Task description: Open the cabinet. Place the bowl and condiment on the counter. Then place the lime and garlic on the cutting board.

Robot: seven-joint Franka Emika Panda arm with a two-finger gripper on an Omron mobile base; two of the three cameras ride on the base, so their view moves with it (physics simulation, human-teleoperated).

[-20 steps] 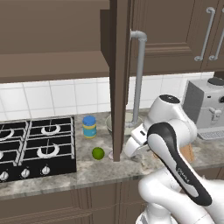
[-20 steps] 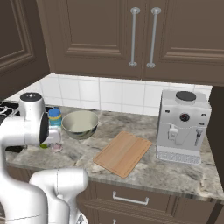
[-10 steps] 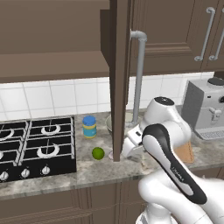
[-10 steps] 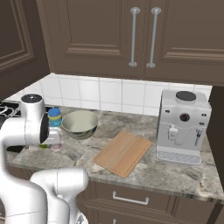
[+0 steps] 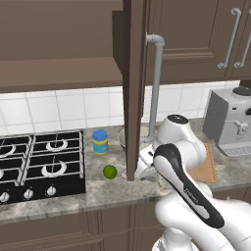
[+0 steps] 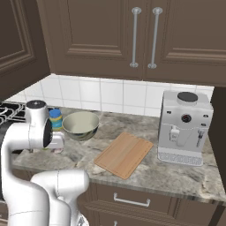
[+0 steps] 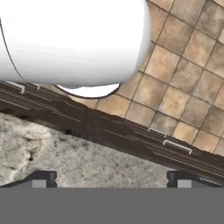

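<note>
Now: cabinet (image 5: 132, 73) door swung open, seen edge-on in the left base view, grey bar handle (image 5: 156, 83) facing right. Bowl (image 6: 80, 125) resting on the bench (image 6: 176, 176), grey-green outside, cream inside, just right of the condiment (image 5: 100, 142). Condiment jar upright near the tiled backsplash, beside the black stove (image 5: 39, 164). Lime (image 5: 110, 171) lying on the bench in front of the jar, near the stove's right edge, apart from both jar and bowl. Cutting board (image 6: 123, 153) flat on the bench, bare, between bowl and coffee machine (image 6: 185, 127). Garlic not clearly made out; small pale object beside the arm in the right base view too indistinct to name.

Hand (image 7: 109, 177) low over the bench's front region, behind the open door in the left base view; 2 dark fingertips (image 7: 41, 178) spread wide at the bottom of the hand view, nothing between them. Marbled bench surface, dark base-cabinet fronts and tan floor tiles (image 7: 183, 65) visible beyond the fingertips. Second pair of closed wall doors with 2 bar handles (image 6: 143, 37) above the coffee machine.
</note>
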